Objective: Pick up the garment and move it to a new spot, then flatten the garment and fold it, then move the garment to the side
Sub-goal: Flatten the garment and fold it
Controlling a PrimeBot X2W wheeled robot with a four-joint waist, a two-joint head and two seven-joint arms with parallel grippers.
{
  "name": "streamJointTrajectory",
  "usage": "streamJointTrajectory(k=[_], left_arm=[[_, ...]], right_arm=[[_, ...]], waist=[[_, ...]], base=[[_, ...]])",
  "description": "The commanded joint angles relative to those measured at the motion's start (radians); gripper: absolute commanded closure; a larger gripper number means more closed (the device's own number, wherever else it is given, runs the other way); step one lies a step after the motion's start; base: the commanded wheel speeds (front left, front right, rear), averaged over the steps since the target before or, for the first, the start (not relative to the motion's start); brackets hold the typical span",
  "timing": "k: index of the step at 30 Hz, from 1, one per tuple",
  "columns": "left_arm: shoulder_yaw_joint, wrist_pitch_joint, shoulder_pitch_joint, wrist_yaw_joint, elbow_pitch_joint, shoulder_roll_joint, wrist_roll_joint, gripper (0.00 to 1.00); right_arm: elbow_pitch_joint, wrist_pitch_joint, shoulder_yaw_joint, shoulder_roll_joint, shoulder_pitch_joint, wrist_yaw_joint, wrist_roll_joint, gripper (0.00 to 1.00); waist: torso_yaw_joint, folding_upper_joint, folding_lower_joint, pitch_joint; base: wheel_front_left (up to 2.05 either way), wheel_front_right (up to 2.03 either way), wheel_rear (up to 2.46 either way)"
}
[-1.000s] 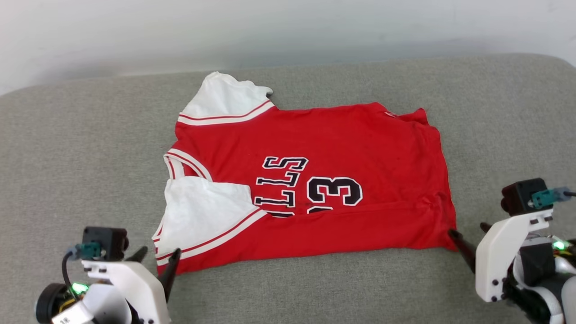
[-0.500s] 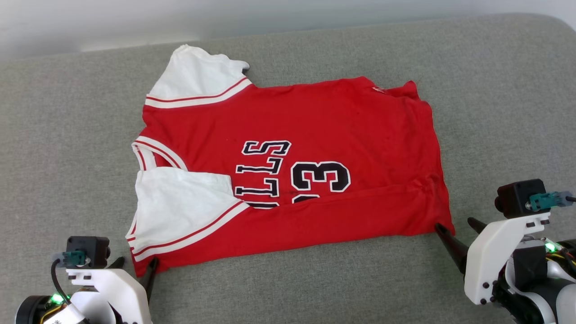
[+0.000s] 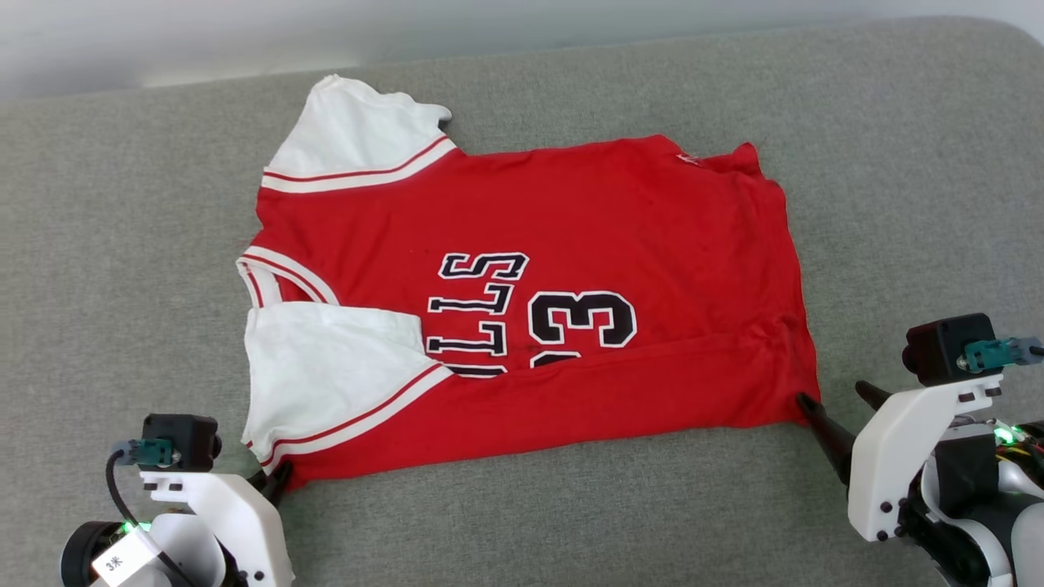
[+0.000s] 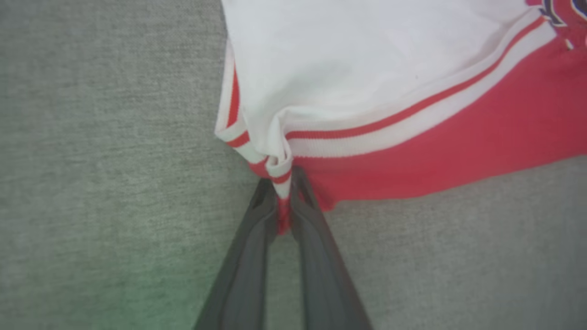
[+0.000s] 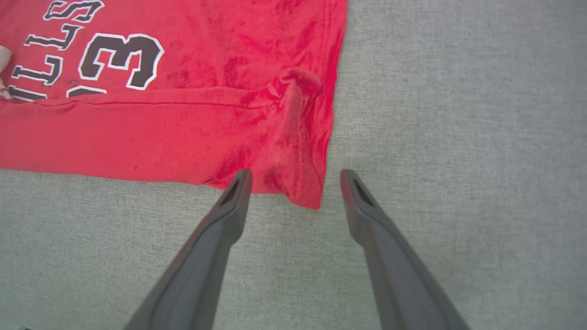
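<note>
Red jersey-style garment [image 3: 620, 236] laid flat, lettered face up, collar turned to 9 o'clock, hem to 3 o'clock, white stripe-trimmed sleeves at 11 and 7 o'clock, 6 o'clock edge folded over, black "BULLS 23" lettering partly covered, 7 o'clock sleeve corner bunched.

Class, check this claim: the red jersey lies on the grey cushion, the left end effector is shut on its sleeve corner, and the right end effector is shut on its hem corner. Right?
No: the right end effector is open, its tips astride the jersey's hem corner, as the right wrist view shows. The rest holds.
</note>
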Motion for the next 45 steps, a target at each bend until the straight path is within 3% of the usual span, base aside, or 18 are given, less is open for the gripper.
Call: streamJointTrajectory(k=[1, 8, 12, 18, 29, 30, 31, 32, 39, 45], left_arm=[[-0.043, 0.020, 0.042, -0.013, 0.022, -0.022, -0.005, 1.00], [0.003, -0.033, 0.014, 0.014, -0.111, 0.021, 0.034, 1.00], [0.011, -0.027, 0.014, 0.036, -0.205, 0.042, 0.049, 1.00], [0.005, -0.015, 0.008, 0.065, -0.304, 0.057, 0.081, 1.00], [-0.019, 0.000, -0.012, 0.070, -0.339, 0.046, 0.096, 1.00], [-0.022, 0.003, -0.014, 0.068, -0.333, 0.042, 0.094, 1.00], [-0.023, 0.001, -0.016, 0.065, -0.330, 0.036, 0.089, 1.00], [-0.024, -0.001, -0.019, 0.062, -0.324, 0.033, 0.087, 1.00], [-0.032, 0.000, 0.002, 0.055, -0.279, 0.017, 0.063, 1.00], [-0.033, 0.006, 0.050, 0.061, -0.269, 0.038, 0.045, 1.00]], right_arm=[[0.006, 0.001, 0.000, -0.007, -0.016, 0.000, 0.000, 0.00], [0.074, 0.007, -0.013, -0.028, -0.019, 0.000, -0.033, 0.00], [0.135, -0.003, -0.040, 0.000, -0.037, 0.000, -0.040, 0.00], [0.209, 0.000, -0.051, -0.011, -0.057, 0.000, -0.080, 0.00], [0.320, 0.022, -0.025, -0.001, -0.046, 0.000, -0.081, 0.00], [0.333, 0.032, -0.013, -0.003, -0.038, 0.001, -0.076, 0.26], [0.344, 0.037, -0.007, -0.003, -0.033, 0.001, -0.071, 0.79], [0.352, 0.039, -0.004, -0.005, -0.032, 0.001, -0.067, 1.00], [0.331, 0.014, -0.017, -0.040, -0.028, 0.000, -0.068, 1.00], [0.259, 0.013, -0.014, -0.095, -0.003, -0.001, -0.074, 1.00]], waist=[[0.011, 0.0000, 0.0000, -0.016], [0.048, 0.0000, 0.0000, -0.046], [0.071, 0.0000, 0.0000, -0.040], [0.101, 0.0000, 0.0000, -0.013], [0.139, 0.0000, 0.0000, 0.043], [0.141, 0.0000, 0.0000, 0.045], [0.143, 0.0000, 0.0000, 0.046], [0.144, 0.0000, 0.0000, 0.046], [0.136, 0.0000, 0.0000, 0.006], [0.120, 0.0000, 0.0000, -0.066]], base=[[0.00, 0.00, 0.00], [0.00, 0.00, 0.00], [0.00, 0.00, 0.00], [0.00, 0.00, 0.00], [0.00, 0.00, 0.00], [0.00, 0.00, 0.00], [0.00, 0.00, 0.00], [0.00, 0.00, 0.00], [0.00, 0.00, 0.00], [0.00, 0.00, 0.00]])
